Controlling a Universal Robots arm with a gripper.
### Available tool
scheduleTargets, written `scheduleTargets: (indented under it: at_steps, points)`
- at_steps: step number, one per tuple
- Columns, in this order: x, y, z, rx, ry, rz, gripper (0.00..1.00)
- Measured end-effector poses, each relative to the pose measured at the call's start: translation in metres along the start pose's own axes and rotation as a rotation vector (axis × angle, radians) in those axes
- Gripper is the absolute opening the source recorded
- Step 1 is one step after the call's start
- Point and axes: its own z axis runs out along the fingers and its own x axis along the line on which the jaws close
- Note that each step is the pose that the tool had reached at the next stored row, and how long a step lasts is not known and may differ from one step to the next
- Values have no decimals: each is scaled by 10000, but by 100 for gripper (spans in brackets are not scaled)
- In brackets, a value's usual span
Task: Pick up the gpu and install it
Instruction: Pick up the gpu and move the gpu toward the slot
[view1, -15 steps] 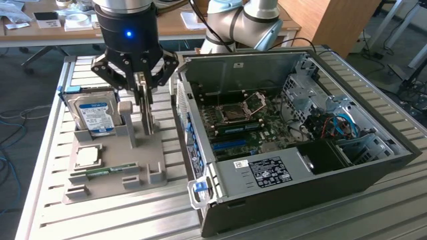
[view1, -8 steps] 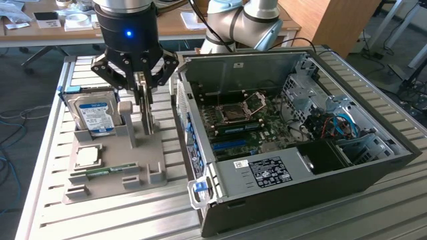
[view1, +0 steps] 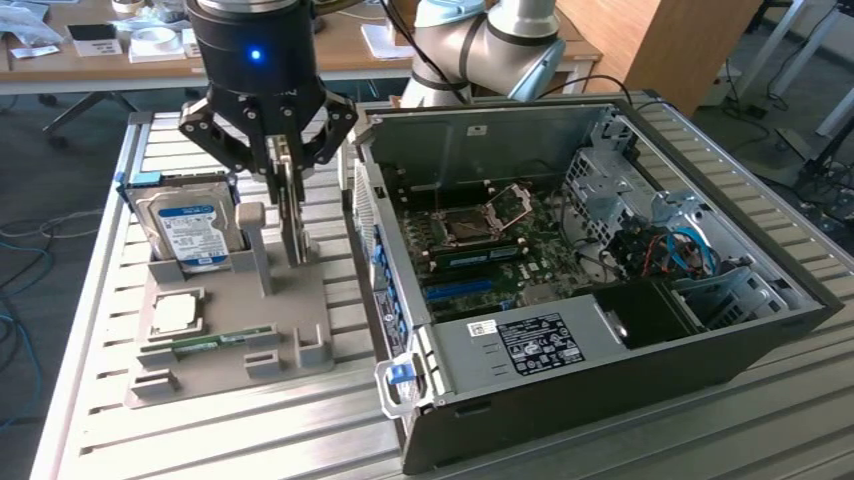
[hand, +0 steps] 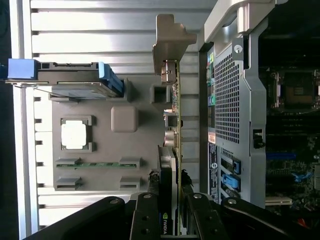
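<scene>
One gpu (view1: 294, 232), hanging from the gripper above the grey holder (view1: 220, 300), just beside the open case (view1: 574, 410); already lifted out

Form: thin flat card, edge-on in the wrist view; silvery bracket (hand: 170, 37) at the end far from the gripper (hand: 172, 212); dark cooler block on one face at the near end

Tool: jaws drawn narrow, one finger against each face of the card at its upper edge; by the look of it clamped on the gpu, which sits upright between them

Handling, as judged: light and stiff, so it should not sag from a single grip. Fragile all the same: bare board, small parts, contact edge along the bottom. The faces are smooth enough to slip if pinched lightly

Where to hold: across the two faces at the thicker cooler section, high on the card and clear of the bracket and the contact edge, as the fingers are placed now. A tilted pull would likely have bound it in the slot

Still in the holder: drive (view1: 187, 228) with blue label, upright, to the exterior view's left; chip (view1: 176, 312) and memory stick (view1: 214, 343) lying flat in their recesses; all apart from the gripper
</scene>
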Motion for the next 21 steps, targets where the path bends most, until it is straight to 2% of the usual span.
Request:
scheduleTargets:
  at_steps: [21]
  points:
    - [-3,6,-114,0,-2,0,27]
